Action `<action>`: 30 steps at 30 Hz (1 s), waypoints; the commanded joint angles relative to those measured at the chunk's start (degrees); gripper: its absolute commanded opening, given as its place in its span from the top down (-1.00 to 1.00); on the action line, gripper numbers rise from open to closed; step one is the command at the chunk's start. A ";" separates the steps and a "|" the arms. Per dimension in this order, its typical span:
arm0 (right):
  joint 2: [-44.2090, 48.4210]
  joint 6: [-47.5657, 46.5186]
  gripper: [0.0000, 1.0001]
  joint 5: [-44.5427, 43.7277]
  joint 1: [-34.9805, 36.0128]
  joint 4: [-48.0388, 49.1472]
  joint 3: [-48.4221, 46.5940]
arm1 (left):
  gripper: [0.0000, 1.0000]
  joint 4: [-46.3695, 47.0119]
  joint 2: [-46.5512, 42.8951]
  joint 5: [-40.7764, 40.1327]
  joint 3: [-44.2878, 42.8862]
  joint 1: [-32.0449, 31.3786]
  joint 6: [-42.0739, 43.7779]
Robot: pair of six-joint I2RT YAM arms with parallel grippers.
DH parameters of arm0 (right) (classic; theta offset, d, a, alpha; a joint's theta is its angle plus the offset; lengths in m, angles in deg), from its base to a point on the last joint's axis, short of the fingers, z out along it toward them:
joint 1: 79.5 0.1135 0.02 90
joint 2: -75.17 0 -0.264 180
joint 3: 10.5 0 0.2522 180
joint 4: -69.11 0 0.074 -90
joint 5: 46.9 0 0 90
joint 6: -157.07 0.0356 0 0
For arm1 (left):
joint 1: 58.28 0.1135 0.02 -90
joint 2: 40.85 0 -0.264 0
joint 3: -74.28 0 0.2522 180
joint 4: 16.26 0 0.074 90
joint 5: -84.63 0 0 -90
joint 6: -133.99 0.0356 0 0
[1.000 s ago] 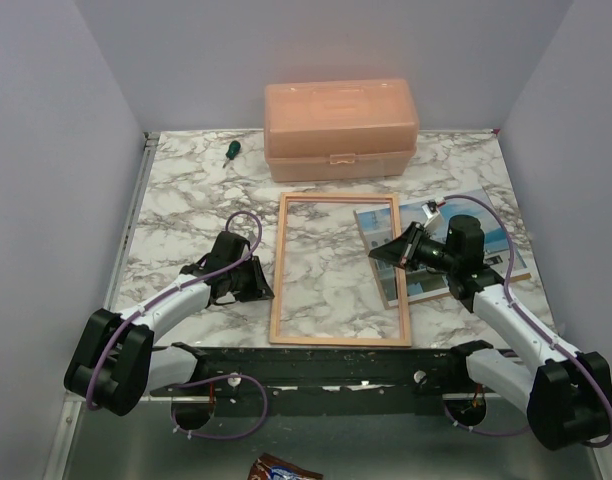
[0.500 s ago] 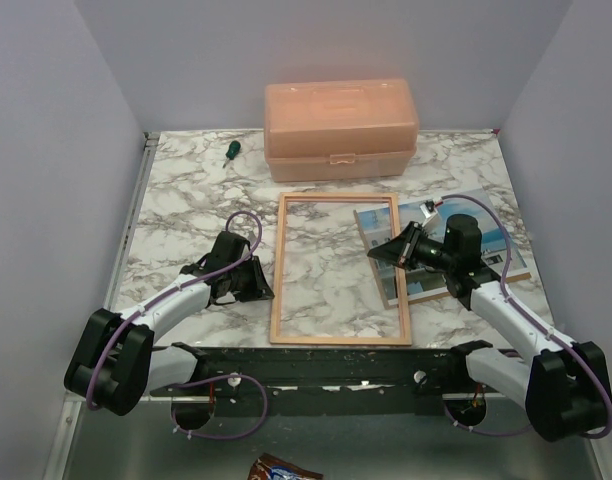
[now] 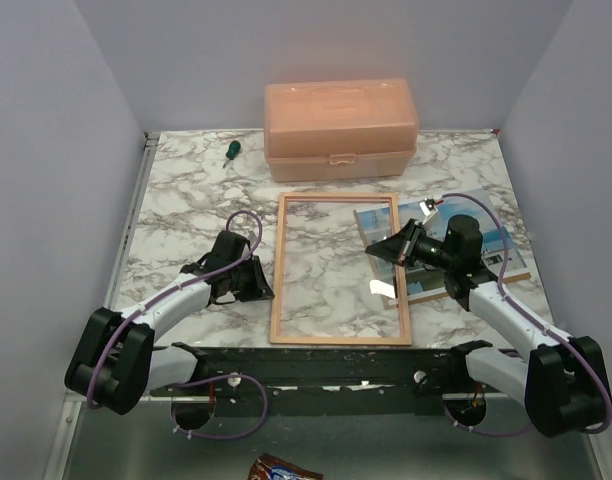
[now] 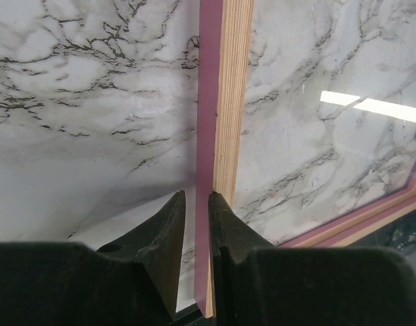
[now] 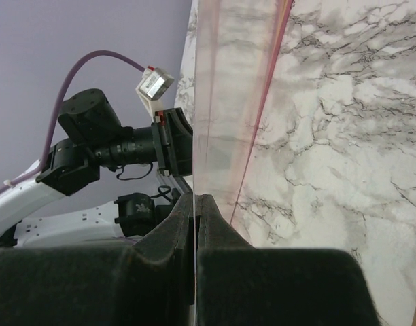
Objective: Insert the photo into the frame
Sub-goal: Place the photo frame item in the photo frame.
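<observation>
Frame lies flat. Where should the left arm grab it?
Likely the left long rail of the frame, from its outer side, fingers astride it: that rail is narrow, straight and right by the left gripper; the middle offers nothing to pinch.

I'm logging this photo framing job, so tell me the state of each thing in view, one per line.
Frame: lying flat, no photo in it.
Photo: right of the frame, lying flat, not held.
Left jaws: part open at the frame's left rail, grip unclear.
Right jaws: shut on a clear sheet.
Box: lid shut.
Screwdriver: lying loose beside the box.
</observation>
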 commanded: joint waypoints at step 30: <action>-2.07 10.65 0.99 0.86 0.48 9.40 3.10 | 0.60 -3.14 2.44 -2.67 1.57 -0.11 1.88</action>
